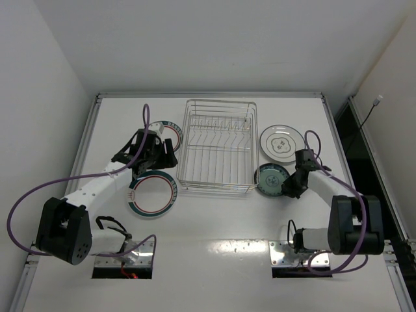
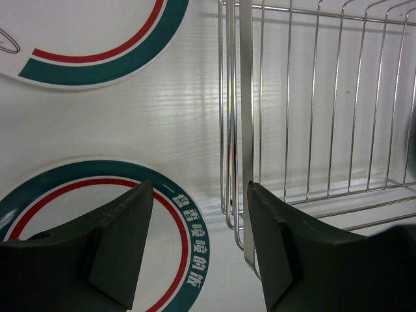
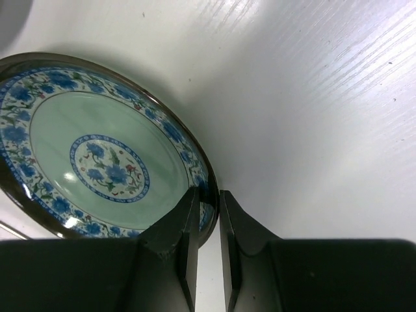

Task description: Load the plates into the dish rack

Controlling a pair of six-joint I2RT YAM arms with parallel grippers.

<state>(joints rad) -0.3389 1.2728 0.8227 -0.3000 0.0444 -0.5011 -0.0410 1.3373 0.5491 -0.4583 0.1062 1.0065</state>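
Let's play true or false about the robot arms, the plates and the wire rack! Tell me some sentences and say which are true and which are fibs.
1. The dish rack has no plates in it. True.
2. The right fingers pinch the teal plate by its rim. True.
3. The left fingers are holding a plate. False: they are open and hold nothing, over the table beside the rack's corner.
4. All four plates lie to the right of the rack. False: the near ringed plate and the far ringed plate lie to its left. Only the teal plate and the white plate lie to its right.
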